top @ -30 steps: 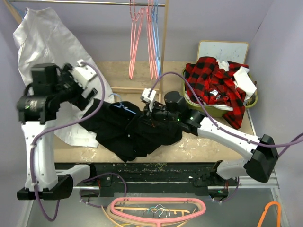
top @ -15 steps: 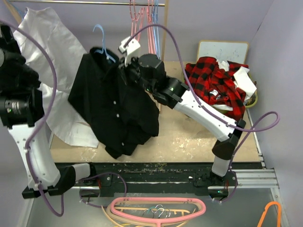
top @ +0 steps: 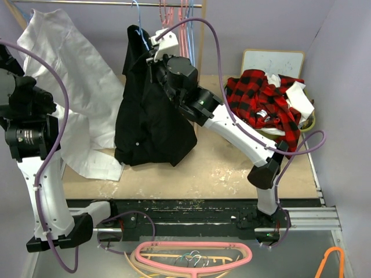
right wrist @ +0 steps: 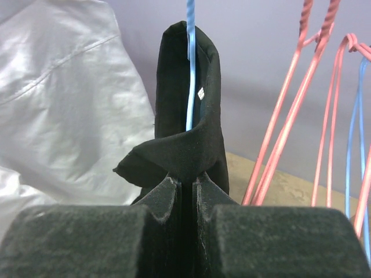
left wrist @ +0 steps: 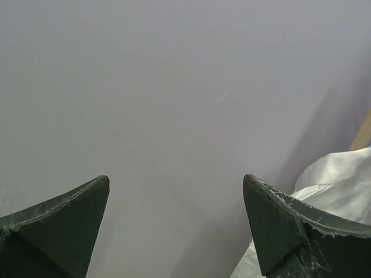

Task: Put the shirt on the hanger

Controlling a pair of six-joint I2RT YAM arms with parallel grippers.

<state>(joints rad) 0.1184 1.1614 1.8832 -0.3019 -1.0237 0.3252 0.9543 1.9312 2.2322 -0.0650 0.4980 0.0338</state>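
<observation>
The table (top: 232,168) fills the middle of the top view, with a rail (top: 87,3) across the back. A white cloth (top: 64,75) drapes from the rail's left end down onto the table.

Just right of it, the shirt (top: 151,116) hangs as a long black mass in the air. Its collar is up near the rail and its lower edge is down at the tabletop; I cannot tell whether it touches. The right arm (top: 232,124) reaches up and leftward from its base to the shirt's upper part. The left arm (top: 35,145) stands raised at the far left, well apart from the shirt.

On the right, a plaid shirt (top: 261,107) is heaped in a green basket (top: 310,124). Pink hangers (top: 174,14) hang from the rail just right of the black shirt's collar.

The hanger (top: 137,17) is inside the shirt. Its blue wire rises out of the collar toward the rail, but whether the hook rests on the rail cannot be told.

The right gripper (right wrist: 186,178) is pressed together on a fold of black fabric at the collar. The blue wire stands straight up just beyond the fingertips (right wrist: 165,191), and the fingers touch cloth rather than wire.

The left gripper (left wrist: 177,182) faces the bare wall, fingers spread wide with nothing between them. A corner of white cloth shows beside its right finger.
</observation>
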